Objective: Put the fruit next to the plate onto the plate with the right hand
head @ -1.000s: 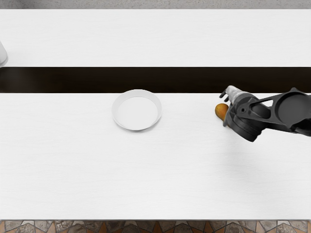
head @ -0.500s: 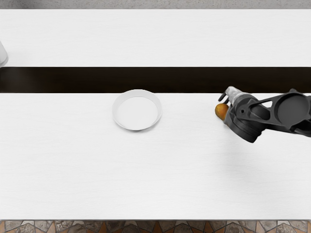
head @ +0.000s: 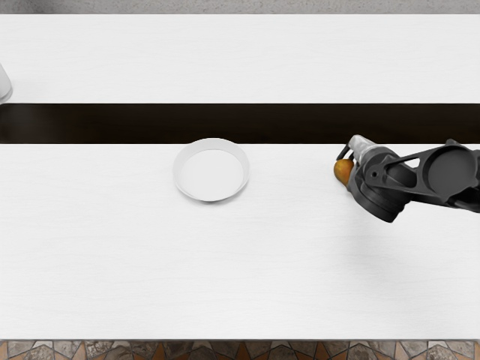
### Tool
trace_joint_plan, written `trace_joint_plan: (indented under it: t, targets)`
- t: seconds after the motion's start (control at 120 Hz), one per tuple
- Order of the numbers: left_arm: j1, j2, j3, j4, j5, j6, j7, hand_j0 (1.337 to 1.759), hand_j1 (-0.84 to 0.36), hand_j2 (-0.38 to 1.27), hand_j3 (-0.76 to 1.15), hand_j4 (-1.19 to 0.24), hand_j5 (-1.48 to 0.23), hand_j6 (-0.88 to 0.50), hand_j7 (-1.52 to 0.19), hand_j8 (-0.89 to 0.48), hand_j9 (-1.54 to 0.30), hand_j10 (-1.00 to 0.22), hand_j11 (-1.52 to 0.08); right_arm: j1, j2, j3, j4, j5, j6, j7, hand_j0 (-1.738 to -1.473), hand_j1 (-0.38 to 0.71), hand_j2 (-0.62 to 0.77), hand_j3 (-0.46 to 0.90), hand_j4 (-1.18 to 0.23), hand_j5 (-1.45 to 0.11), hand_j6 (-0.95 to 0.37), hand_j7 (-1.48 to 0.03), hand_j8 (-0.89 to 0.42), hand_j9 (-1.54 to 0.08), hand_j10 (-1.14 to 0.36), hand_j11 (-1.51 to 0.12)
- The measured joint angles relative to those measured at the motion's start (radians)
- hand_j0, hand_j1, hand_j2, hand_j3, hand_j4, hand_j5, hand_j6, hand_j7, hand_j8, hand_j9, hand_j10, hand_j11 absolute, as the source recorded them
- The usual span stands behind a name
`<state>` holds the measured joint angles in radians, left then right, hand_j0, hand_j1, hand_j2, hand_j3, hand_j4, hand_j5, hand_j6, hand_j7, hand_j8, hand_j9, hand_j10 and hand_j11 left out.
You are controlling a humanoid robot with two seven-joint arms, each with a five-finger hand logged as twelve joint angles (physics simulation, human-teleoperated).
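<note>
Where the dark right arm comes in from the picture's right edge, the right hand [head: 355, 154] sits against the small rounded orange fruit [head: 342, 172] and covers its right side. Whether the hand is clamped on the fruit or only beside it cannot be told. The fruit lies on the white table [head: 225, 262], just left of the hand. The round white plate [head: 178, 174] stands well apart, further left at about the same depth, so the carry should run almost straight leftward.
</note>
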<state>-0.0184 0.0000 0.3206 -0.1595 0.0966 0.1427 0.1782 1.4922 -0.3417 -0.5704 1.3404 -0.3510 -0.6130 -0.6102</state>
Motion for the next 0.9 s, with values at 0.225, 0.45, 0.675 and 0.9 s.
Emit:
trace_joint_plan:
  t: [0.225, 0.45, 0.675, 0.9]
  targets:
    - [0.0, 0.0, 0.0, 0.0, 0.0, 0.0, 0.0, 1.658, 0.35, 0.0, 0.0, 0.0, 0.0, 0.0, 0.0, 0.0, 0.0, 0.0, 0.0, -0.003, 0.006, 0.0, 0.0, -0.005, 0.0, -0.001, -1.654, 0.37, 0.33, 0.0, -0.5, -0.63, -0.33, -0.66, -0.45, -0.64, -0.53, -0.64]
    - [0.0, 0.0, 0.0, 0.0, 0.0, 0.0, 0.0, 1.658, 0.35, 0.0, 0.0, 0.0, 0.0, 0.0, 0.0, 0.0, 0.0, 0.0, 0.0, -0.004, 0.017, 0.001, -0.001, -0.006, 0.0, -0.003, -1.653, 0.32, 0.26, 0.0, -0.52, -0.69, -0.31, -0.73, -0.44, -0.71, -0.59, -0.71]
    - [0.0, 0.0, 0.0, 0.0, 0.0, 0.0, 0.0, 1.658, 0.35, 0.0, 0.0, 0.0, 0.0, 0.0, 0.0, 0.0, 0.0, 0.0, 0.0, -0.002, 0.028, 0.003, 0.001, -0.001, 0.003, -0.004, -1.652, 0.29, 0.26, 0.0, -0.59, -0.8, -0.36, -0.83, -0.47, -0.81, -0.66, -0.81]
    - [0.0, 0.0, 0.0, 0.0, 0.0, 0.0, 0.0, 1.658, 0.35, 0.0, 0.0, 0.0, 0.0, 0.0, 0.0, 0.0, 0.0, 0.0, 0.0, 0.006, 0.029, 0.008, 0.008, 0.001, 0.005, -0.003, -1.654, 0.28, 0.44, 0.0, -0.73, -0.94, -0.47, -0.96, -0.55, -0.95, -0.75, -0.95]
